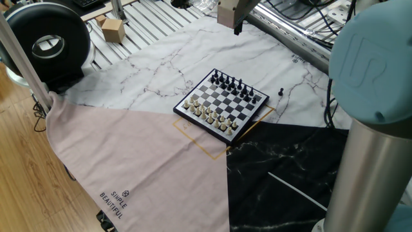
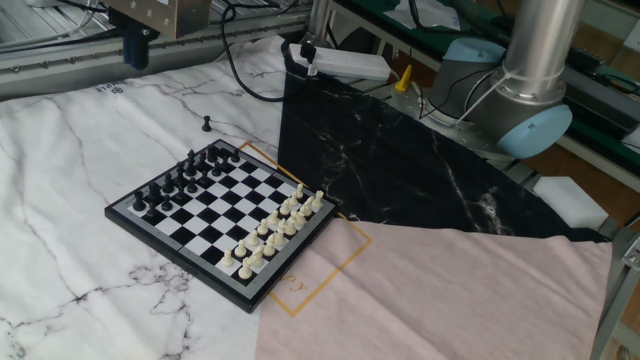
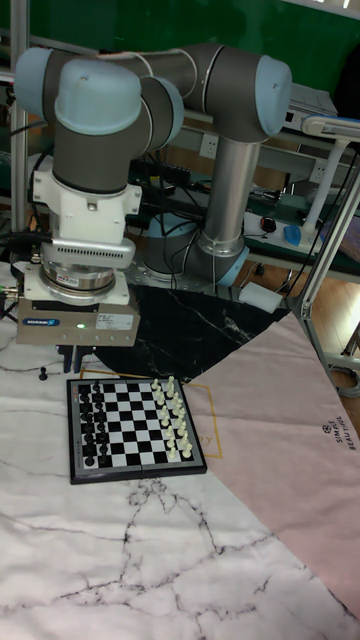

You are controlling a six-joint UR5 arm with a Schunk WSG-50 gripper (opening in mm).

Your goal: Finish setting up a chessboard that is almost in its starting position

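The chessboard [image 1: 222, 105] [image 2: 222, 220] [image 3: 135, 425] lies on the white marble cloth, with black pieces along its far row and cream pieces along its near row. One lone black piece [image 1: 280, 92] [image 2: 206, 123] [image 3: 42, 374] stands on the cloth off the board, beyond the black side. My gripper [image 1: 237, 28] [image 2: 136, 58] [image 3: 74, 362] hangs high above the cloth behind the board's black side, apart from the lone piece. Its dark fingers point down, are nearly closed and hold nothing.
A thin orange square outline [image 2: 330, 255] is printed under the board's corner. Black [image 2: 400, 170] and pink [image 1: 129, 154] cloth panels adjoin the marble one. The arm's base [image 2: 510, 110] stands at the table's side. A black round device [image 1: 48, 45] and a small cardboard box [image 1: 112, 29] sit beyond the cloth.
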